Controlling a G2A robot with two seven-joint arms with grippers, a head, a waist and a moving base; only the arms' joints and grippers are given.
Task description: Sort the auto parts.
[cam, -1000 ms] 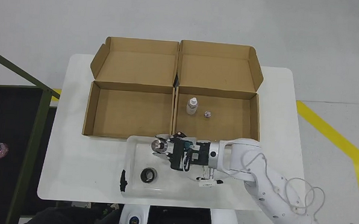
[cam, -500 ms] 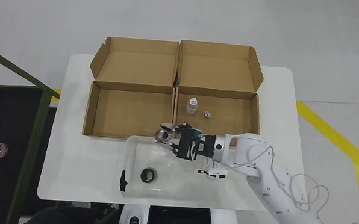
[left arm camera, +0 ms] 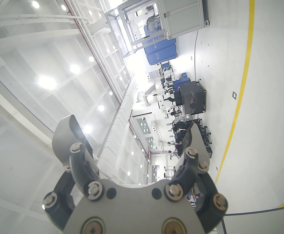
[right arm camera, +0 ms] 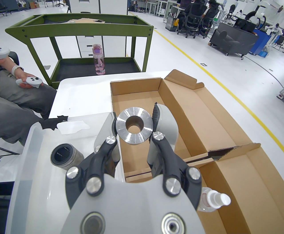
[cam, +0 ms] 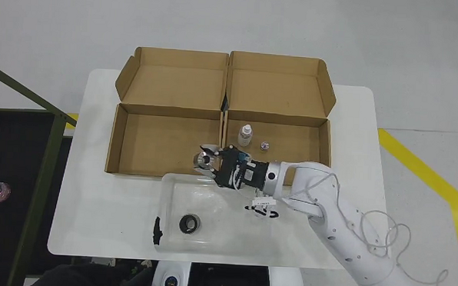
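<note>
**Right tool holding ring over left box**

- Right tool (cam: 207, 159) (right arm camera: 134, 123): fingers clamped on the ring (cam: 206, 158) (right arm camera: 133, 139), one pad on each side of its rim. The ring is a flat metal disc with a round centre hole. In the right wrist view its face is turned towards the camera.
- Ring position: over the near right corner of the left box (cam: 163, 144) (right arm camera: 137, 99), just past the far rim of the bin (cam: 164, 217) (right arm camera: 22, 144). I cannot tell how high it is above the box floor.
- Left tool (left arm camera: 131, 133): fingers apart, nothing between them. It points across the room, tilted slightly upward, away from the table (cam: 95, 206).
- Bin: clear plastic, at the near edge of the table, touching or just beside the boxes' near walls. One bearing (cam: 188, 223) (right arm camera: 66, 156) stands in it on its end, a short metal cylinder with a dark bore, well apart from the ring.
- Right box (cam: 298, 150) (right arm camera: 244, 177): beside the left box, walls meeting, both lids folded back. It holds a small white spray bottle (cam: 246, 134) (right arm camera: 210, 199) and, near it, a small part (cam: 265, 144) too small to identify.
</note>
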